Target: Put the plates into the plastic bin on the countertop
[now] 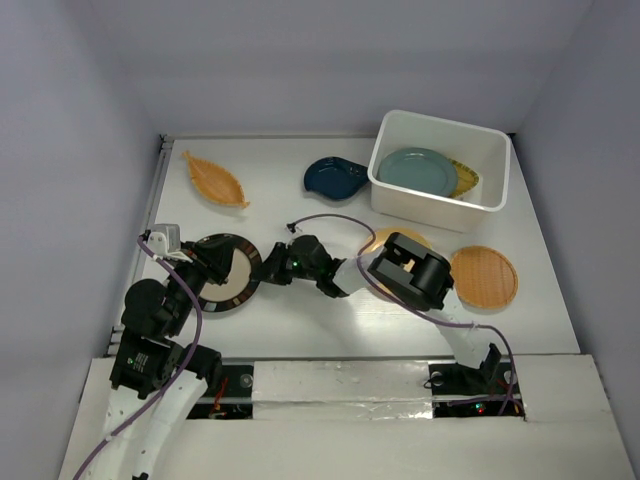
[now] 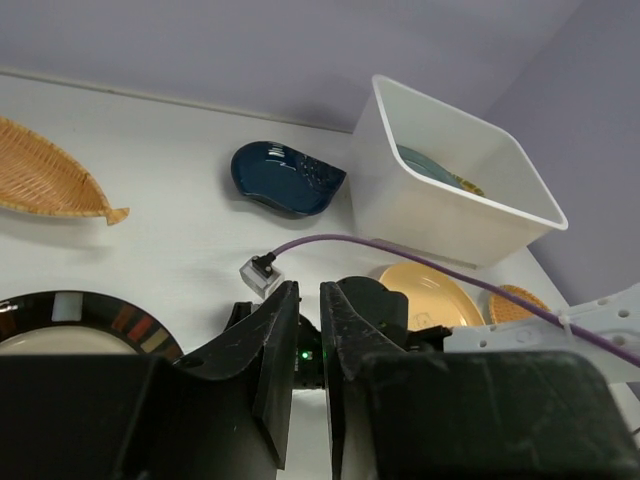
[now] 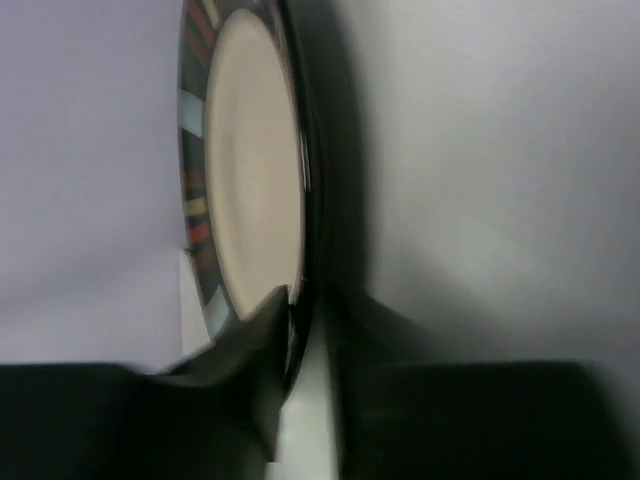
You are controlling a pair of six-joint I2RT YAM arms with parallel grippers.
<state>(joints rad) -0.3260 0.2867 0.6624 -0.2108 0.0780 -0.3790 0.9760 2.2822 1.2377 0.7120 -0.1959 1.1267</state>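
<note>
The black-rimmed beige plate lies on the countertop at the near left. My right gripper reaches left and is shut on its right rim; in the right wrist view one finger lies on the beige face, the other under the rim. My left gripper hovers shut and empty over the plate's left part. The white bin at the far right holds the grey-green plate and the yellow woven dish.
The orange leaf dish lies far left and the navy dish is left of the bin. The plain orange plate is partly under my right arm. The woven orange plate lies near right. A purple cable loops over the middle.
</note>
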